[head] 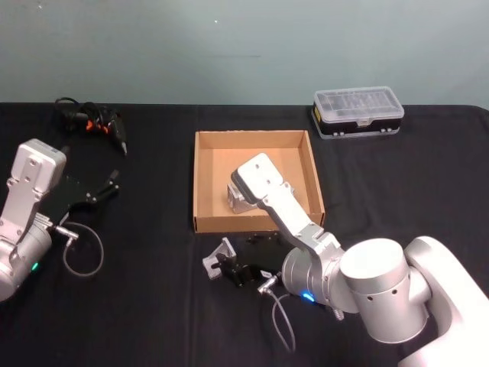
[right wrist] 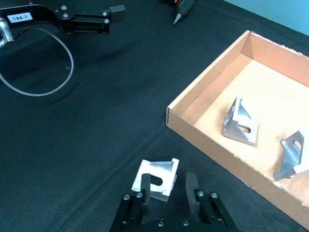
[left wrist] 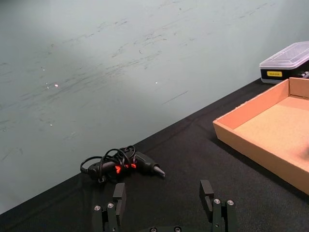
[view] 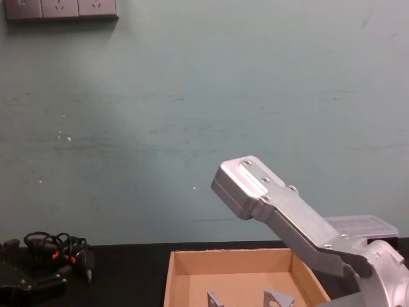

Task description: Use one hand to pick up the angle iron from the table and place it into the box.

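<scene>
An angle iron of silver metal lies on the black table, just in front of the box's near wall. My right gripper is low over it and closing; in the right wrist view the angle iron lies between the fingers, against the one on its side. The tan cardboard box holds two more angle irons. My left gripper is parked open at the table's left, far from the box.
A black glue gun with a coiled cord lies at the back left. A black case with a clear lid stands behind the box's right corner. A grey cable loop hangs by the left arm.
</scene>
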Controlling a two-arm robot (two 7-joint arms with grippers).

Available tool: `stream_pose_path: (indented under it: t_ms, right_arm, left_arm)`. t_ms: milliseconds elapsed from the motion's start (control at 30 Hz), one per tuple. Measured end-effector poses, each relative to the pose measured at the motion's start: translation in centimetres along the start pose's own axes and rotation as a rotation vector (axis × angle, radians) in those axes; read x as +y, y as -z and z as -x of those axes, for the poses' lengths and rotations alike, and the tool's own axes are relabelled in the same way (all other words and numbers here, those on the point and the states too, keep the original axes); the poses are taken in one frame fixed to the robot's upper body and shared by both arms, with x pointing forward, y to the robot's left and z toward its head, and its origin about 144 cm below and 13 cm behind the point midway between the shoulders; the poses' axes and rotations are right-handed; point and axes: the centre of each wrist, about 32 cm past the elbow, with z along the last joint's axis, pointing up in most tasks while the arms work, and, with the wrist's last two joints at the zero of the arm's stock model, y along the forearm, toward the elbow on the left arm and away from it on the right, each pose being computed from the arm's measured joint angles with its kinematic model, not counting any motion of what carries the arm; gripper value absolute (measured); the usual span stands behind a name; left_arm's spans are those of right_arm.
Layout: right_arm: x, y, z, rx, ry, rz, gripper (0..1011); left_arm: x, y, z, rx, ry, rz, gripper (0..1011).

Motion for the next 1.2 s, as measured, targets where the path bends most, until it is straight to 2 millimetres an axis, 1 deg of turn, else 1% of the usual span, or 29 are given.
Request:
stream_pose_path:
  t_ms: [33, 67, 133, 233, 333, 433, 867, 1100, 1200]
  right_arm:
    - [0.0, 0.0, 0.0, -0.001, 0.002, 0.000, 435]
    - [0.0, 0.0, 0.0, -0.001, 0.002, 0.000, 435]
    - [0.0, 0.0, -0.1, -0.003, 0.003, 0.000, 335]
    - [0.0, 0.1, -0.1, -0.005, 0.005, -0.001, 255]
    - [-0.1, 0.1, -0.1, -0.007, 0.005, -0.002, 138]
    - [-0.1, 0.1, -0.1, -0.008, 0.004, -0.003, 78]
    - [-0.2, 0.0, -0.2, -0.016, 0.008, -0.012, 67]
    - [-1.1, -0.4, -0.5, -0.030, 0.023, -0.060, 67]
    - [-1.8, -0.5, -0.6, -0.050, 0.039, -0.100, 67]
  left_arm:
    - [0.0, 0.0, 0.0, 0.000, 0.000, 0.000, 1000]
    - [0.0, 0.0, 0.0, 0.000, 0.000, 0.000, 1000]
    - [0.0, 0.0, 0.0, 0.000, 0.000, 0.000, 1000]
    - [0.0, 0.0, 0.0, 0.000, 0.000, 0.000, 1000]
    - [0.0, 0.0, 0.0, 0.000, 0.000, 0.000, 1000]
    - [0.0, 0.0, 0.0, 0.000, 0.000, 0.000, 1000]
    - [0.0, 0.0, 0.0, 0.000, 0.000, 0.000, 1000]
    - [0.0, 0.0, 0.0, 0.000, 0.000, 0.000, 1000]
    - [0.0, 0.0, 0.0, 0.000, 0.000, 0.000, 1000]
